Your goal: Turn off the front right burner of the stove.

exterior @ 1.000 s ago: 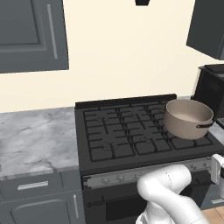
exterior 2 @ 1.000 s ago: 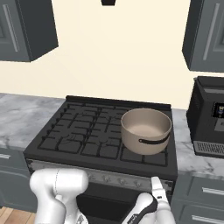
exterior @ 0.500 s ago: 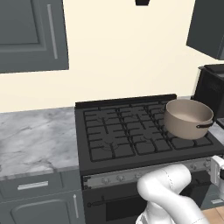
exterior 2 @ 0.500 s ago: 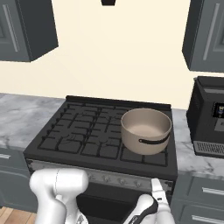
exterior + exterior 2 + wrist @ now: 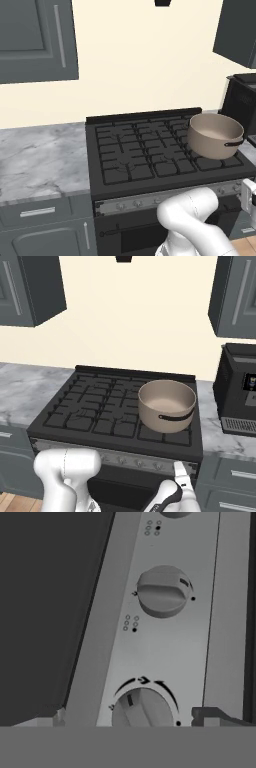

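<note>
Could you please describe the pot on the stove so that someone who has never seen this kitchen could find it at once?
Start at the wide black stove set between the marble counters. On its grate, at the right side, stands a round tan pot with a dark handle on the side facing the front. It is the only vessel on the stove, and its pale colour stands out against the black grate.
</note>
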Motion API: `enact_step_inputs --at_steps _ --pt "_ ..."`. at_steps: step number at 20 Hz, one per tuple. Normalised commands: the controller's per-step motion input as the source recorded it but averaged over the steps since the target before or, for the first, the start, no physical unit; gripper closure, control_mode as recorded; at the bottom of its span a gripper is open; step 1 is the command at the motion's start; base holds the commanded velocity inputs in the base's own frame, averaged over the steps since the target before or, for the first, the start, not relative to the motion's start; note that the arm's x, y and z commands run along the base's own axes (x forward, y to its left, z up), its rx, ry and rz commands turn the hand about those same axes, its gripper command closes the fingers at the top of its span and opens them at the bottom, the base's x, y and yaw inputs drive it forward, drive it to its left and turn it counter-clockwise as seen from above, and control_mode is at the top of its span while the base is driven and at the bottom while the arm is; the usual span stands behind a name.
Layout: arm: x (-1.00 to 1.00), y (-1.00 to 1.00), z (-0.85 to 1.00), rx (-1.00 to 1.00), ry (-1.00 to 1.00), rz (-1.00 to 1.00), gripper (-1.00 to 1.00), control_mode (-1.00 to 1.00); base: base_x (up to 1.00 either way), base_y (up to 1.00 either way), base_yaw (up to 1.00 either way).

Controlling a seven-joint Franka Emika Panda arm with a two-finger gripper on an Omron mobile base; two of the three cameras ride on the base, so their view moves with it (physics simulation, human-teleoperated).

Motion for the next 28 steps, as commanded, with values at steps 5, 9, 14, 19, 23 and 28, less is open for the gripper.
enact_step_inputs --at_steps 5,9,14,19,23,28 --pt "0.1 -0.01 0.0 0.0 0.0 0.0 -1.0 -1.0 0.0 0.0 0.0" --pt "0.07 0.0 0.01 0.0 0.0 0.0 1.0 -1.0 0.0 0.0 0.0" --pt "0.0 0.0 0.02 0.0 0.0 0.0 1.0 -1.0 0.0 0.0 0.0" --pt "0.0 0.0 0.16 0.0 0.0 0.0 1.0 -1.0 0.0 0.0 0.0" --pt "0.0 0.03 0.27 0.0 0.0 0.0 1.0 -1.0 0.0 0.0 0.0" --pt "0.0 0.07 0.23 0.08 0.0 -0.04 1.0 -1.0 0.0 0.0 0.0"
